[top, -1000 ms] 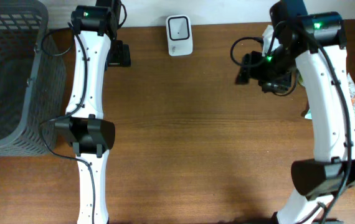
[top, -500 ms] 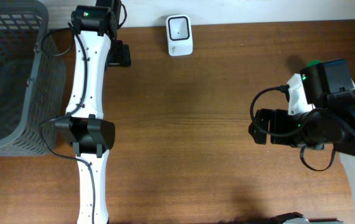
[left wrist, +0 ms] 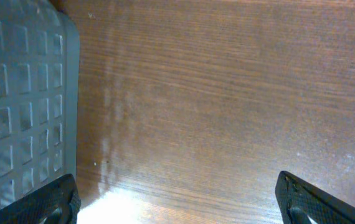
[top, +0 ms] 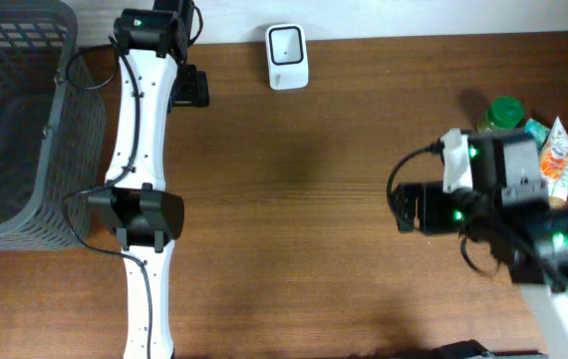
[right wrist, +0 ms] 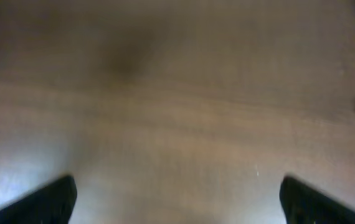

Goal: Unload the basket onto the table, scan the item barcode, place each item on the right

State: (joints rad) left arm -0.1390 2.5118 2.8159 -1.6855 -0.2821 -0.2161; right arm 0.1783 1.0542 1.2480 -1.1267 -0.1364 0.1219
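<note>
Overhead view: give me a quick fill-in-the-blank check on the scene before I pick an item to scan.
The grey basket stands beside the ____ arm.
The scanner at the back is ____ in colour.
The right gripper, jaws open over the bare table, holds ____.
Among the items at the right edge, the round lid is ____.
Missing words: left; white; nothing; green.

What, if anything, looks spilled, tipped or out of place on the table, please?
Nothing stands out: the scanner sits at the far edge, the basket on the left, the packets bunched at the right edge; no spill shows.
</note>
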